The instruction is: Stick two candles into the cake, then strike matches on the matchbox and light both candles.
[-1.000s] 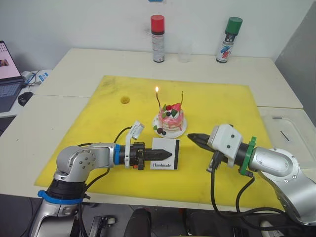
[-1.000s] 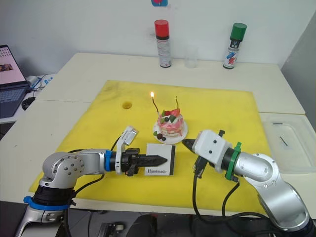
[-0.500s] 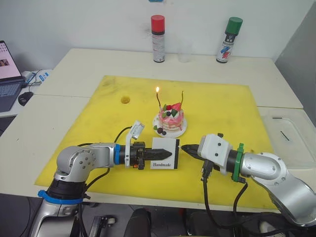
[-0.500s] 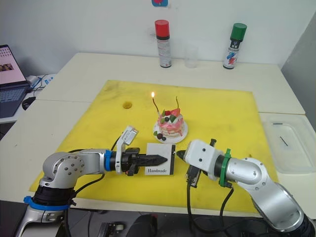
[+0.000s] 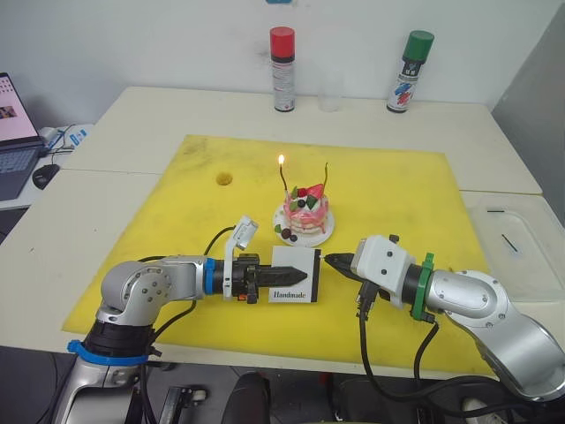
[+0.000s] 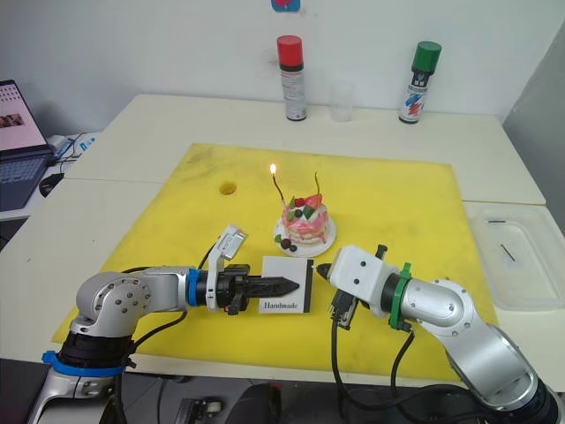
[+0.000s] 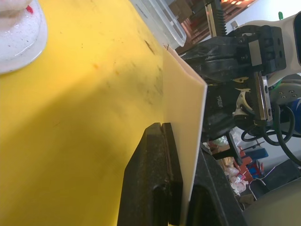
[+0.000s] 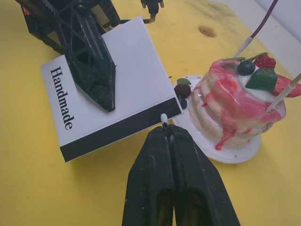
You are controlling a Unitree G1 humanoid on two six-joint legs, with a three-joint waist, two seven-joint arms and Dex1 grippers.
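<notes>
**Match tip at the striking strip, one candle burning**

While most of the match (image 8: 163, 118) is buried between the closed fingers of the right hand (image 8: 168, 136), only its pale tip pokes out, touching or just off the dark striking edge of the matchbox (image 8: 110, 109); which of the two cannot be told. The left hand (image 5: 256, 279) is clamped on the matchbox, one black finger lying flat across its printed "Handmade" face, the other hidden behind the box. In the left wrist view the box is seen edge-on, so its face is hidden.

One cake (image 5: 305, 212) sits on its small white plate (image 5: 320, 238) on the yellow mat (image 5: 388, 190), just behind the matchbox. Two candles stand in it: the left candle (image 5: 283, 184) carries a small flame, the right candle (image 5: 325, 177) is unlit. In the right wrist view both candles are cut off by the picture's edge.

A thin dark stick (image 5: 509, 242), too small to identify, lies in the clear tray (image 5: 494, 216) at the right. Two spray cans stand at the back of the counter (image 5: 132, 124): a red-capped can (image 5: 282, 69) and a green-capped can (image 5: 410, 71).
</notes>
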